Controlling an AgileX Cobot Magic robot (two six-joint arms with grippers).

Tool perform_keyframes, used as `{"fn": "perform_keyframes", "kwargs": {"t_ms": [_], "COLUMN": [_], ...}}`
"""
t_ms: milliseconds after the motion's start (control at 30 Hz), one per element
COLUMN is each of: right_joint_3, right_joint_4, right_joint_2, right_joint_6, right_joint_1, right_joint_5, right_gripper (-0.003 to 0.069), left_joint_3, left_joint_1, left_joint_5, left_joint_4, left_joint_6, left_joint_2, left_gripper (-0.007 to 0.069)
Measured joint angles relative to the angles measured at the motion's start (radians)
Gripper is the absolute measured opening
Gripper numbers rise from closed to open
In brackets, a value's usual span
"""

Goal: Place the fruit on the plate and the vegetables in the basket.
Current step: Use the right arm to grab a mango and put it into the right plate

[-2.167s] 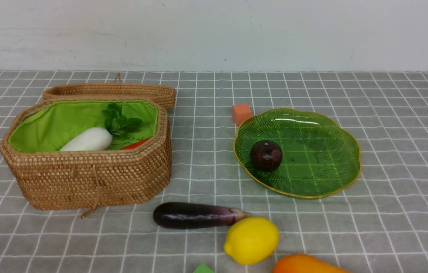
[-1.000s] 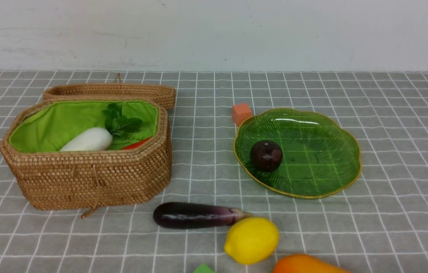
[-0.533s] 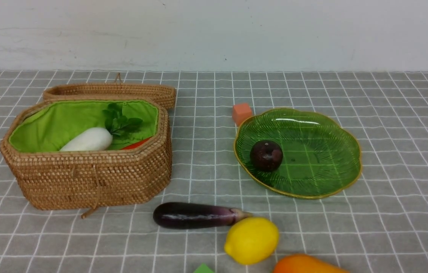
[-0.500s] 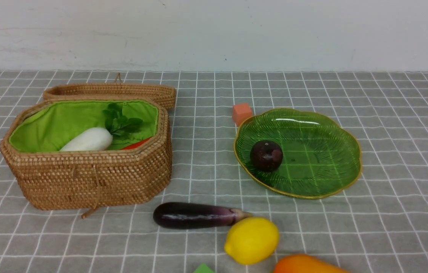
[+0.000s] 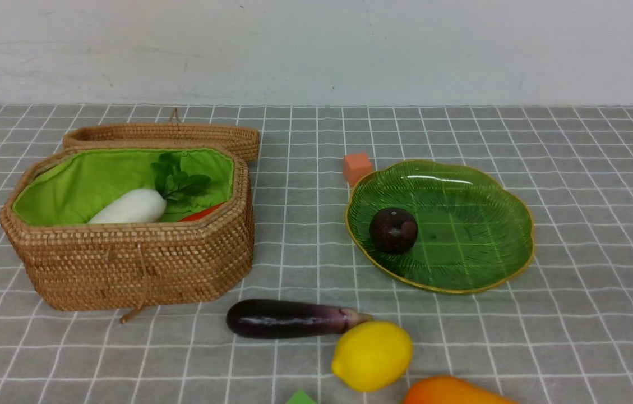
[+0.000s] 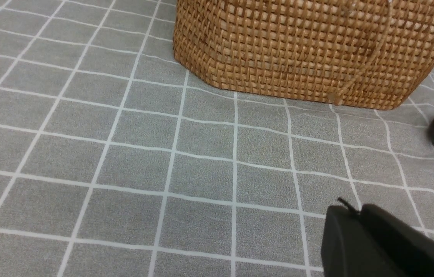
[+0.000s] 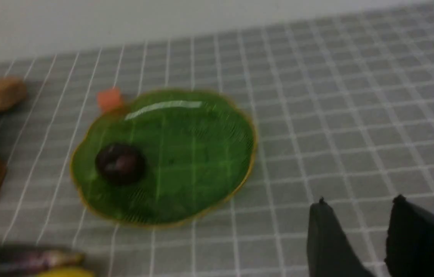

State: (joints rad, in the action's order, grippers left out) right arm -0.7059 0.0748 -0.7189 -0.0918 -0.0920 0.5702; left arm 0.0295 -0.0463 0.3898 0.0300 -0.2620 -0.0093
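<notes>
Front view, change record: nothing is seen to have moved over the last seconds; each item is found where it lay, and no arm is shown here.
Plate [image 5: 462,224]: landmark, set on the table [image 5: 574,314]; the plum [image 5: 393,230] is lodged on its left part.
Lemon [image 5: 371,354]: left on the table in front of the plate's left edge; mango [image 5: 451,393] nearer still, cut by the frame.
Eggplant [image 5: 288,318]: laid in front-left of the plate, stem just beside the lemon.
Basket [image 5: 137,269]: well left of the plate, open; radish [image 5: 128,207] and red-orange piece [image 5: 201,213] are stored inside.
Left hand [image 6: 355,209]: closed, empty, before the basket.
Right hand [image 7: 360,200]: parted, nothing between, in front-right of the plate.
Assessment: no progress is judged made; two fruit and the eggplant are outstanding
</notes>
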Motion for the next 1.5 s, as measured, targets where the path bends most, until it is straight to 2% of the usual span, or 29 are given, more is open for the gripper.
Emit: {"fn": "perform_keyframes", "kwargs": {"t_ms": [33, 100, 133, 200, 233, 300, 333, 400, 433, 467, 500, 567, 633, 767, 833, 867, 1000, 1167, 1200, 1267, 1333, 1367, 1500], "right_joint_3": [0.0, -0.015, -0.019, -0.06, -0.083, -0.11, -0.126, -0.13, -0.13, -0.13, -0.13, -0.13, -0.133, -0.136, -0.139, -0.148, -0.159, -0.204, -0.248, -0.311, -0.36, -0.44, -0.596], "right_joint_4": [0.011, 0.055, 0.056, 0.065, 0.066, 0.059, 0.044, 0.027, 0.024, 0.014, 0.009, 0.01, 0.02, 0.021, 0.021, 0.025, 0.079, 0.128, 0.134, 0.139, 0.145, 0.15, 0.227], "right_joint_2": [-0.007, -0.098, -0.105, -0.187, -0.232, -0.288, -0.348, -0.413, -0.413, -0.471, -0.51, -0.584, -0.657, -0.781, -0.86, -0.868, -0.871, -0.827, -0.806, -0.797, -0.798, -0.801, -0.844], "right_joint_6": [0.009, 0.151, 0.161, 0.263, 0.305, 0.333, 0.347, 0.36, 0.362, 0.383, 0.404, 0.435, 0.457, 0.491, 0.534, 0.545, 0.578, 0.579, 0.562, 0.531, 0.501, 0.469, 0.412], "right_joint_1": [-0.014, -0.114, -0.122, -0.223, -0.28, -0.332, -0.384, -0.427, -0.432, -0.459, -0.479, -0.509, -0.522, -0.526, -0.526, -0.526, -0.523, -0.495, -0.459, -0.408, -0.354, -0.285, -0.138], "right_joint_5": [0.0, 0.091, 0.099, 0.173, 0.197, 0.229, 0.255, 0.275, 0.275, 0.284, 0.281, 0.238, 0.168, 0.11, 0.12, 0.129, 0.177, 0.362, 0.457, 0.546, 0.579, 0.582, 0.443], "right_gripper": [0.0241, 0.0243, 0.0244, 0.0265, 0.0288, 0.0347, 0.0423, 0.0501, 0.0512, 0.0591, 0.0631, 0.0669, 0.0673, 0.0646, 0.0574, 0.0561, 0.0561, 0.0561, 0.0561, 0.0561, 0.0561, 0.0561, 0.0561], "left_joint_3": [0.0, 0.0, 0.0, 0.0, 0.0, 0.0, 0.0, 0.0, 0.0, 0.0, 0.0, 0.0, 0.0, 0.0, 0.0, 0.0, 0.0, 0.0, 0.0, 0.0, 0.0, 0.0, 0.0], "left_joint_1": [0.0, 0.0, 0.0, 0.0, 0.0, 0.0, 0.0, 0.0, 0.0, 0.0, 0.0, 0.0, 0.0, 0.0, 0.0, 0.0, 0.0, 0.0, 0.0, 0.0, 0.0, 0.0, 0.0], "left_joint_5": [0.0, 0.0, 0.0, 0.0, 0.0, 0.0, 0.0, 0.0, 0.0, 0.0, 0.0, 0.0, 0.0, 0.0, 0.0, 0.0, 0.0, 0.0, 0.0, 0.0, 0.0, 0.0, 0.0], "left_joint_4": [0.0, 0.0, 0.0, -0.001, -0.001, -0.001, -0.001, -0.001, -0.001, -0.002, -0.002, -0.002, -0.002, -0.002, -0.002, -0.002, -0.002, -0.002, -0.002, -0.002, -0.002, -0.002, -0.002], "left_joint_6": [0.0, 0.0, 0.0, 0.0, 0.0, 0.0, 0.0, 0.0, 0.0, 0.0, 0.0, 0.0, 0.0, 0.0, 0.0, 0.0, 0.0, 0.0, 0.0, 0.0, 0.0, 0.0, 0.001], "left_joint_2": [0.0, 0.0, 0.0, 0.0, 0.0, 0.0, 0.0, 0.0, 0.0, 0.0, 0.0, 0.0, 0.0, 0.0, 0.0, 0.0, 0.0, 0.0, 0.0, 0.0, 0.0, 0.0, 0.0], "left_gripper": [0.0039, 0.0043, 0.0043, 0.0048, 0.005, 0.0051, 0.0052, 0.0055, 0.0055, 0.0057, 0.0057, 0.0059, 0.006, 0.006, 0.006, 0.006, 0.0066, 0.0073, 0.0075, 0.0076, 0.0077, 0.008, 0.0085]}}
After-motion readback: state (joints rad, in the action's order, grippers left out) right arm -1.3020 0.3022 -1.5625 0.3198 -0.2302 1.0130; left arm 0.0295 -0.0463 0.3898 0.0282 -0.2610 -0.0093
